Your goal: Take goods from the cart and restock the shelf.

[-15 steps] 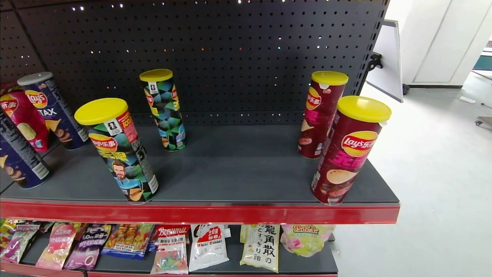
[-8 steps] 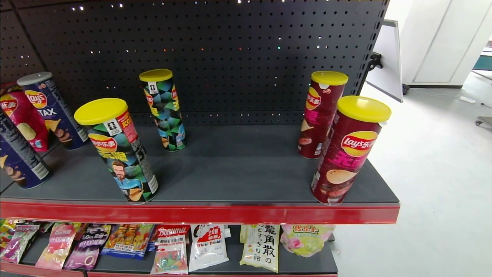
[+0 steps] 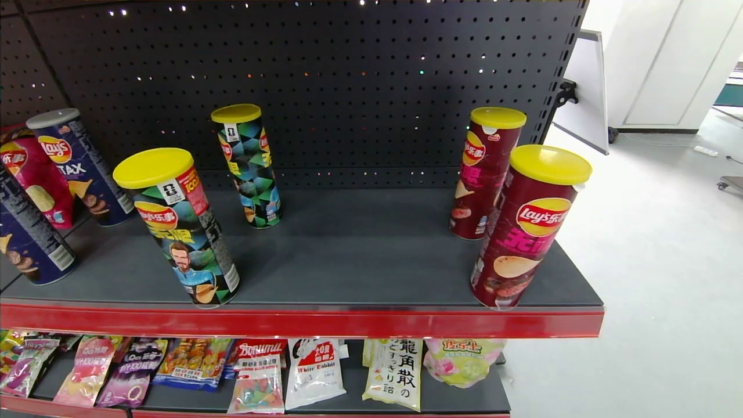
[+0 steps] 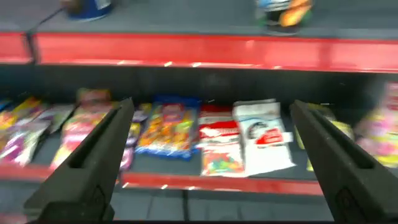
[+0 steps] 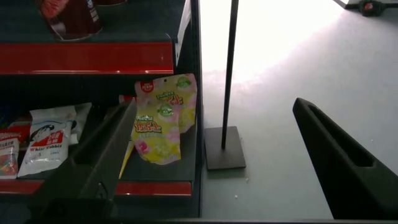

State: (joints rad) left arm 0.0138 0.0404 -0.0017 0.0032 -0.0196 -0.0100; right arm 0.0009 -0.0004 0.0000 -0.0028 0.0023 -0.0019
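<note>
- Dark pegboard (image 3: 360, 87) backs the upper shelf (image 3: 360, 249). Its bare middle lies between two green-patterned cans on the left and two red cans on the right, all upright under yellow lids.
- The left gripper (image 4: 211, 109) hangs low in front of the snack bags (image 4: 205, 134) on the lower shelf, its jaws spread wide with nothing between them. The right gripper (image 5: 214, 106) is equally wide apart and empty, down by the shelf's right end near a pink-and-green bag (image 5: 163, 118).
- With both grippers empty, no goods are in hand, so a fetch from the cart probably comes first.
- The front red can (image 3: 525, 226) stands at the right front corner, its base just beside the red lip (image 3: 302, 322). A brush from a rising right arm could likely tip it off the edge onto the floor.
- The front green can (image 3: 177, 223) also sits close to the lip, so the left arm poses the same danger there.
- These cans are tall and narrow, and a knock high on the body would probably topple one into the rear red can (image 3: 484, 171) or the rear green can (image 3: 246, 165).
- Either arm coming up from below could catch a finger under the lip.
</note>
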